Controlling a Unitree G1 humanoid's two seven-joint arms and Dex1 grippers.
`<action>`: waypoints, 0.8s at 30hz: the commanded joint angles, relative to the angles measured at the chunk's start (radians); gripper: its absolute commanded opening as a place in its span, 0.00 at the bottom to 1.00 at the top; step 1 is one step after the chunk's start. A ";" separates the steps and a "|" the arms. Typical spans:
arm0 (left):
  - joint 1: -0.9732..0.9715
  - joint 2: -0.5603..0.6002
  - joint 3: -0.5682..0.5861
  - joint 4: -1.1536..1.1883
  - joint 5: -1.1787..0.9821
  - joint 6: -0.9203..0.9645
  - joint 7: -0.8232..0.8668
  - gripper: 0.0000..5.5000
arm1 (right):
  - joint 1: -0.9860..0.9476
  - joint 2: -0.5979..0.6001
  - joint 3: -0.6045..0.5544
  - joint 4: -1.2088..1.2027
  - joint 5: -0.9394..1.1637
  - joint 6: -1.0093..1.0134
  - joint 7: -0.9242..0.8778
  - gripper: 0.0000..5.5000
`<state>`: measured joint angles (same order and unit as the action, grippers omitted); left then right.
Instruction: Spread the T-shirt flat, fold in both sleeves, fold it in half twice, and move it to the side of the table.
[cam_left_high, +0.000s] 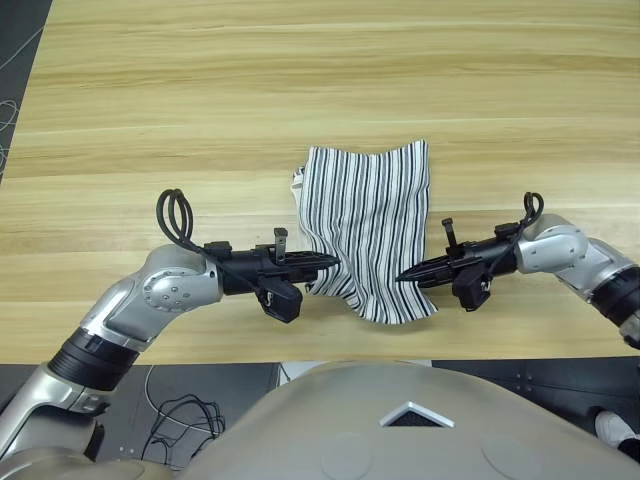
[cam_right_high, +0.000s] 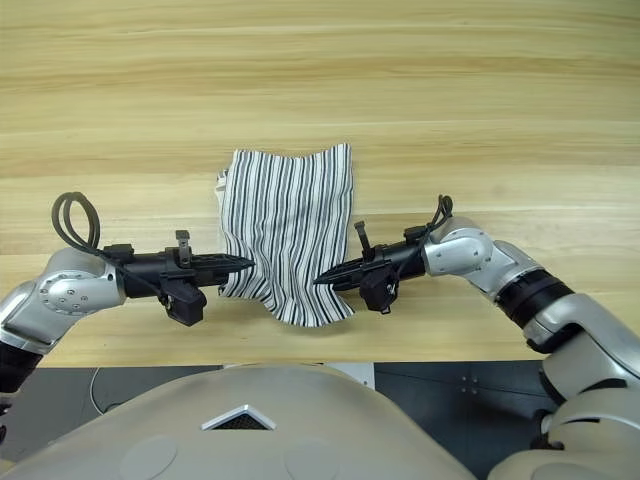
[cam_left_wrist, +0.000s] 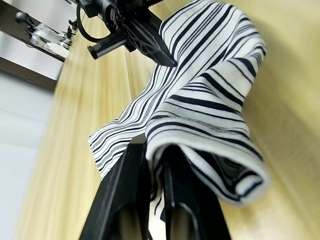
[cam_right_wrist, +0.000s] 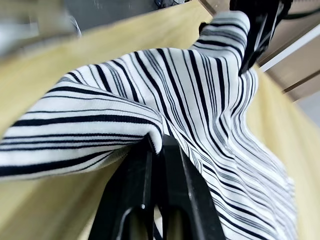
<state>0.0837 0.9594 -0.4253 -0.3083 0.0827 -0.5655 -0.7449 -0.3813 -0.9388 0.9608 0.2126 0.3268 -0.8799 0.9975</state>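
T-shirt (cam_left_high: 370, 225): black-and-white vertical stripes, folded into a rough, rumpled rectangle. Near-centre of table, toward front edge. Both near corners lifted off the surface; far edge lies flat.

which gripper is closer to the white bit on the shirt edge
Left. The left gripper clamps the shirt on the side of the white bit; the right gripper clamps the opposite edge, farther off.
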 joint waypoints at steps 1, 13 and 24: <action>0.017 0.030 0.024 -0.064 -0.033 0.080 -0.070 0.03 | 0.030 -0.046 -0.077 -0.086 0.100 0.165 0.150 0.02; 0.049 0.095 0.108 -0.178 -0.226 0.381 -0.268 0.03 | 0.113 0.011 -0.363 -0.157 0.189 0.539 0.369 0.02; -0.196 -0.091 0.125 -0.026 -0.360 0.542 -0.342 0.03 | 0.031 0.213 -0.549 0.045 0.155 0.694 0.460 0.02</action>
<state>-0.0787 0.8914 -0.3096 -0.3715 -0.2702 -0.0425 -1.0692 -0.3145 -0.7567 0.4429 0.2225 0.5067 -0.1897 1.4402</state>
